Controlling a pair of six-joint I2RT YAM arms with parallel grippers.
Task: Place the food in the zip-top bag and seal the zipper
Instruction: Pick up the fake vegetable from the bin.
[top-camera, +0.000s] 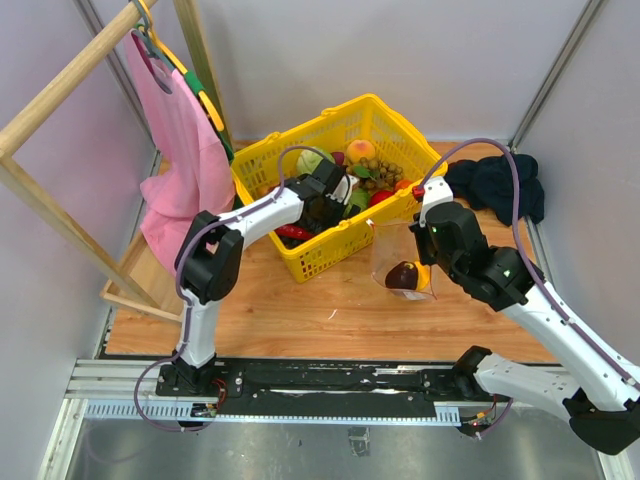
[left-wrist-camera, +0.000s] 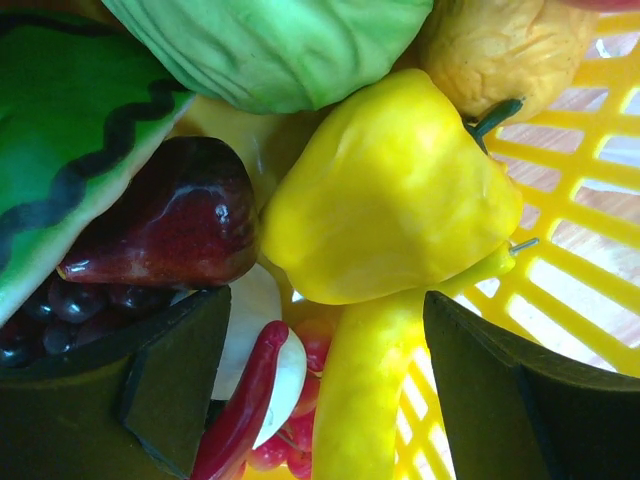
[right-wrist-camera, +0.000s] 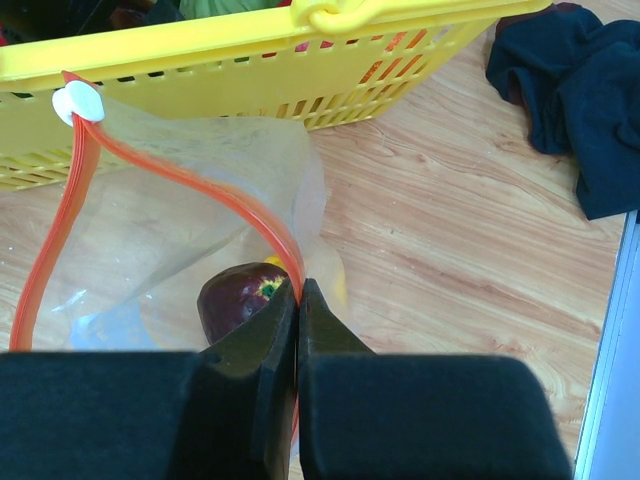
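My left gripper (left-wrist-camera: 320, 390) is open inside the yellow basket (top-camera: 300, 258), its fingers either side of a yellow banana (left-wrist-camera: 365, 400) just below a yellow bell pepper (left-wrist-camera: 390, 195). A green cabbage (left-wrist-camera: 280, 45), a dark red fruit (left-wrist-camera: 175, 220), a watermelon slice (left-wrist-camera: 60, 150) and a red chilli (left-wrist-camera: 240, 410) lie around them. My right gripper (right-wrist-camera: 298, 300) is shut on the zipper (right-wrist-camera: 190, 175) of the clear zip-top bag (top-camera: 400, 255), holding its mouth open beside the basket. A dark purple piece (right-wrist-camera: 235, 300) lies inside the bag, also seen from above (top-camera: 403, 275).
A dark blue cloth (top-camera: 500, 185) lies at the back right on the wooden floor. A wooden rack (top-camera: 60, 100) with a pink garment (top-camera: 180, 150) stands at the left. Grey walls close in both sides.
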